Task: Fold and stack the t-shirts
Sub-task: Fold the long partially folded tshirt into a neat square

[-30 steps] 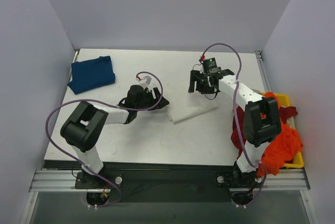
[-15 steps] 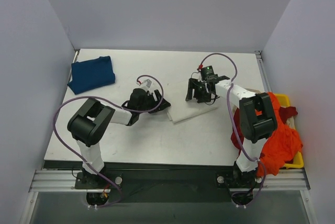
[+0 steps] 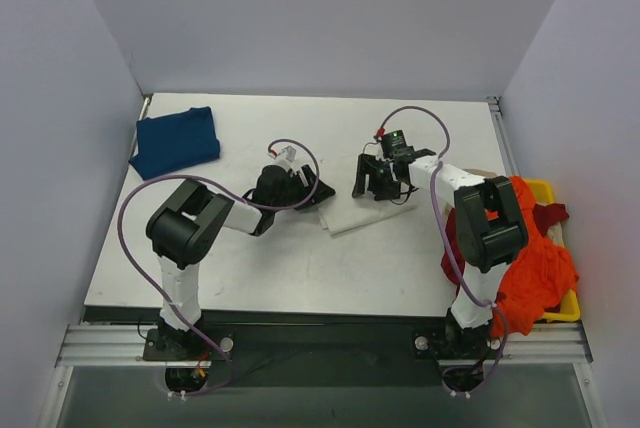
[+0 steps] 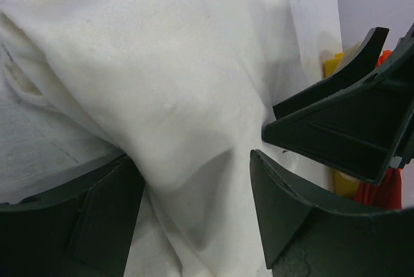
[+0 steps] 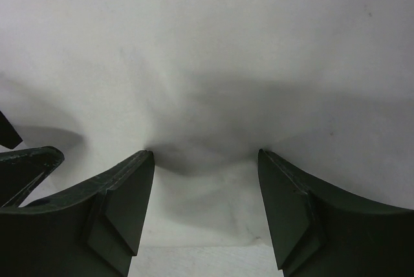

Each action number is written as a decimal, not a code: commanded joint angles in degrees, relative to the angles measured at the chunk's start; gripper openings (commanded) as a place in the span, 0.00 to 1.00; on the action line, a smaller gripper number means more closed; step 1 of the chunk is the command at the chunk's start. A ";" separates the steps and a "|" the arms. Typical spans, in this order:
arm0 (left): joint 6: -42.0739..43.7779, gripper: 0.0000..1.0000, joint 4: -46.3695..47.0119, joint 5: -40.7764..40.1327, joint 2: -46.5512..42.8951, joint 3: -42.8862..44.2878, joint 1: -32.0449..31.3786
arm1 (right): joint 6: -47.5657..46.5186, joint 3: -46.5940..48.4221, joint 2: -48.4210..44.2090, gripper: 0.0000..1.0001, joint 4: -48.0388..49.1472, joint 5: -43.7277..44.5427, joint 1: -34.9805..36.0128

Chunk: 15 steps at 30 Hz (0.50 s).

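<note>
left gripper [image 3: 318,191]: your jaws stand apart, low over the table [image 3: 300,268]; a loose fold of the cream t-shirt [image 3: 362,212] lies between the fingers [image 4: 97,215], and nothing is clamped.
right gripper [image 3: 374,186]: your jaws stand apart here too, with both fingertips [image 5: 139,167] set down on the same cream cloth, which wrinkles in the gap between them.
cream t-shirt: it lies folded flat under both grippers. The left gripper is at its left end and the right gripper over its middle, the two close together.
dark blue t-shirt [image 3: 175,142]: it lies folded, well away to the left of your left gripper and farther back, near the far left corner.
yellow bin [image 3: 541,186]: it sits at the table's right edge, to the right of your right gripper and nearer to you.
bin contents: a bright orange t-shirt [image 3: 535,273] is heaped up and spills over the near rim. A dark red t-shirt [image 3: 549,216] is bunched against it. You cannot tell what lies beneath them.
</note>
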 commanded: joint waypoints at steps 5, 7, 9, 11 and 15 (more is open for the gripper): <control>1.24 0.58 -5.56 -2.22 3.95 1.37 -1.15 | 0.11 -1.76 2.27 0.65 -0.43 -2.56 2.27; 1.76 0.47 -5.91 -2.31 4.30 1.72 -1.23 | 0.20 -2.02 2.18 0.65 -0.34 -2.82 2.71; 2.46 0.26 -6.87 -2.57 4.39 2.15 -1.23 | 0.02 -2.20 2.01 0.65 -0.25 -3.00 2.97; 3.34 0.17 -8.10 -2.84 4.13 2.86 -1.15 | -0.15 -2.64 0.95 0.65 -0.34 -3.00 3.15; 8.17 0.00 -14.08 -4.50 0.80 4.09 -1.06 | -0.68 -3.16 -1.51 0.65 -0.78 -2.91 2.89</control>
